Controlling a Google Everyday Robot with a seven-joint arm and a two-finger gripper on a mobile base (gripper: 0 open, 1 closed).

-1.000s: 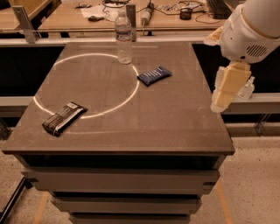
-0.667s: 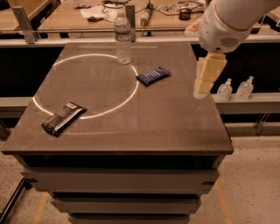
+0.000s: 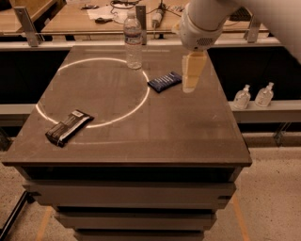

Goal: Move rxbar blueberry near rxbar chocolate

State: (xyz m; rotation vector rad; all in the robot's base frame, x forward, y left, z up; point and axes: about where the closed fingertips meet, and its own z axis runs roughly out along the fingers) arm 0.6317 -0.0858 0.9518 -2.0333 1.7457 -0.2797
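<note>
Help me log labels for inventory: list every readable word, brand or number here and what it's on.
Nothing can be quoted.
rxbar blueberry: pale print, too blurred to read.
rxbar chocolate: pale lettering, too blurred.
water bottle: label unreadable.
end effector, hanging just right of the rxbar blueberry: no markings seen.

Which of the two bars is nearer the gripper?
The navy-wrapped rxbar blueberry, right beside the gripper; the black rxbar chocolate lies far off, front-left.

Place: I'm looking at a lab | cues: workbench point(image 3: 70, 21) carrying cables point(image 3: 123, 5) behind table point(image 3: 188, 136), pump bottles point(image 3: 254, 96) standing on ledge point(image 3: 282, 110) | gripper point(image 3: 189, 88) hovering over table's far right.
</note>
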